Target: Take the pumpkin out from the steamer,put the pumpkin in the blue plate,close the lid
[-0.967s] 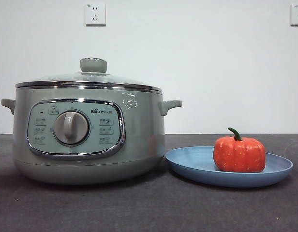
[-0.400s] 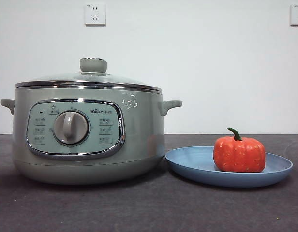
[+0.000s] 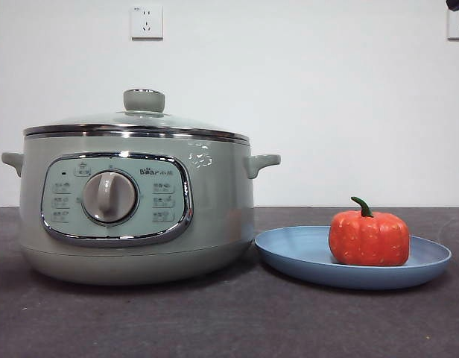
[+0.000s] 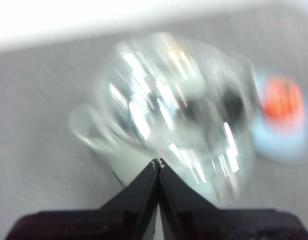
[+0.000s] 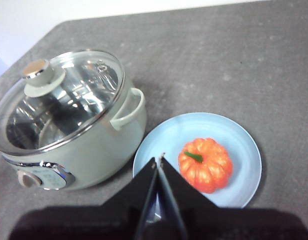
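The orange-red pumpkin (image 3: 369,237) sits on the blue plate (image 3: 289,250), right of the sage-green steamer (image 3: 214,216). The glass lid (image 3: 144,119) rests closed on the steamer. The right wrist view shows the pumpkin (image 5: 205,164) on the plate (image 5: 244,145) and the lidded steamer (image 5: 94,150) from above. My right gripper (image 5: 158,159) is shut and empty, high above the plate. My left gripper (image 4: 157,163) is shut and empty above the steamer (image 4: 174,115), in a blurred view; the pumpkin (image 4: 281,97) shows there as an orange smear.
Dark grey table (image 3: 229,321) against a white wall with two sockets (image 3: 146,21). A black arm tip (image 3: 457,4) shows at the front view's top right corner.
A black arm tip has come into the front view's top right corner. The steamer, lid, plate and pumpkin have not moved.
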Available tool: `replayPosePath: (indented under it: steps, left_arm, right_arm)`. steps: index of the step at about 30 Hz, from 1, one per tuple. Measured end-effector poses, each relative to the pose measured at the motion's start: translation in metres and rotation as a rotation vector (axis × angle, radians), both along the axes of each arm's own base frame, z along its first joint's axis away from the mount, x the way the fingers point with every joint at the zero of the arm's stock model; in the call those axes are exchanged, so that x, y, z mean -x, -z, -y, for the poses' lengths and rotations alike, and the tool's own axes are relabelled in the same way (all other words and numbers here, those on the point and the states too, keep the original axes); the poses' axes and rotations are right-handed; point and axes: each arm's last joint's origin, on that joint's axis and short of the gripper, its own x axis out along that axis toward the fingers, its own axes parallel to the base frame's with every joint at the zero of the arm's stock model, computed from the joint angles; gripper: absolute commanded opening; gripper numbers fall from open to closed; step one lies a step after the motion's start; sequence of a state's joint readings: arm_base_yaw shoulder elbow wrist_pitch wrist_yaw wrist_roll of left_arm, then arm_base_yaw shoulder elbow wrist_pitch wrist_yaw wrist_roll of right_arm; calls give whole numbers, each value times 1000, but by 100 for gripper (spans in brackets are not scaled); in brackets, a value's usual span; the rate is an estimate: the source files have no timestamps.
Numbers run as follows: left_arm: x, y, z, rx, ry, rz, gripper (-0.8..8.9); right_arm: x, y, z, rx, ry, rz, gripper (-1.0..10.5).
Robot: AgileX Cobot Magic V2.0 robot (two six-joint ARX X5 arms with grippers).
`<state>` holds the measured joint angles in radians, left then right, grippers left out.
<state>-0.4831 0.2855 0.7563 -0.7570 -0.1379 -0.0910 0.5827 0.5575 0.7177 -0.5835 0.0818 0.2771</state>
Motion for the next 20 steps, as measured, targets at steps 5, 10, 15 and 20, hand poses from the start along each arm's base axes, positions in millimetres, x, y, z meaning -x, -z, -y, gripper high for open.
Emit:
replayPosePath:
  steps: [5,10,15,20]
  left_arm:
    - [14,-1,-15,91,-219,241,-4]
    - [-5,35,-21,38,-391,264,-4]
    - [-32,87,-26,18,-408,193,-4]
    - [-45,134,-27,18,-365,107,-4]
  right_arm:
    - [0,1,0,5,0,-8,1]
    - [0,1,0,6,0,-9,2]
    - [0,1,0,6,0,-9,2]
    - [0,1,0,8,0,-12,1]
